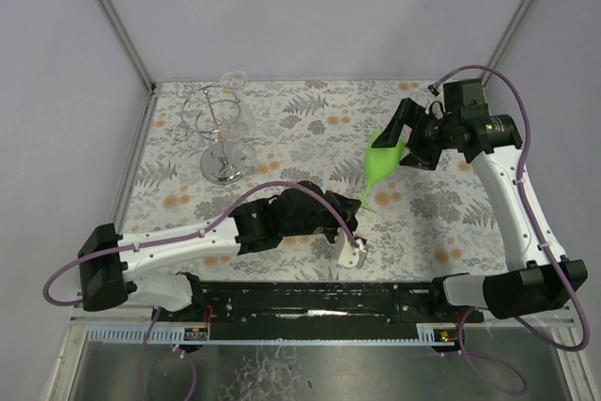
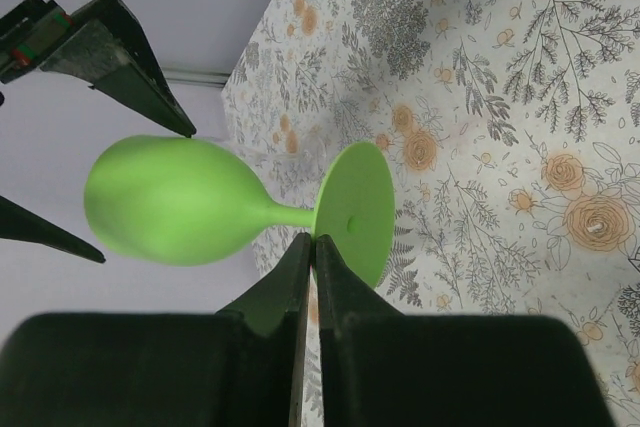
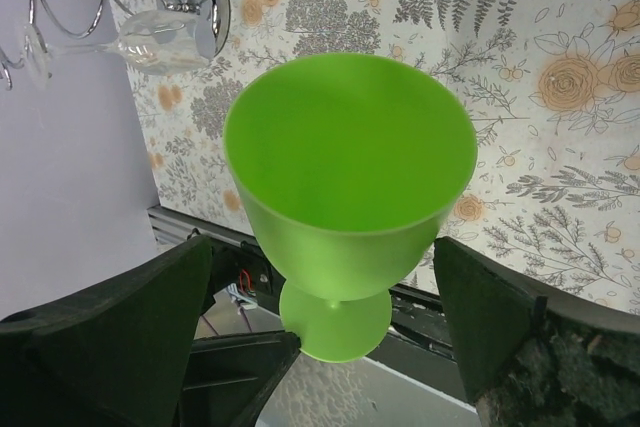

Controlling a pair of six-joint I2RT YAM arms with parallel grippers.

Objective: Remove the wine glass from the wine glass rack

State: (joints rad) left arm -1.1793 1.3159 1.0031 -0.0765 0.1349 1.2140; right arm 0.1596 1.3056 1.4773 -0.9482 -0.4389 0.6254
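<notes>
A green wine glass (image 1: pixel 382 161) hangs tilted in the air over the middle of the table. My left gripper (image 2: pixel 315 247) is shut on the rim of its round foot (image 2: pixel 355 212). My right gripper (image 3: pixel 330 287) is open, with one finger on each side of the green bowl (image 3: pixel 350 167) and a gap on one side only. The wine glass rack (image 1: pixel 218 129), a silver wire stand, is at the back left. A clear wine glass (image 3: pixel 150 42) hangs from its loops.
The table carries a floral cloth (image 1: pixel 310 129). Grey walls with metal corner posts (image 1: pixel 113 16) close the back and sides. A black rail (image 1: pixel 310 298) runs along the near edge between the arm bases.
</notes>
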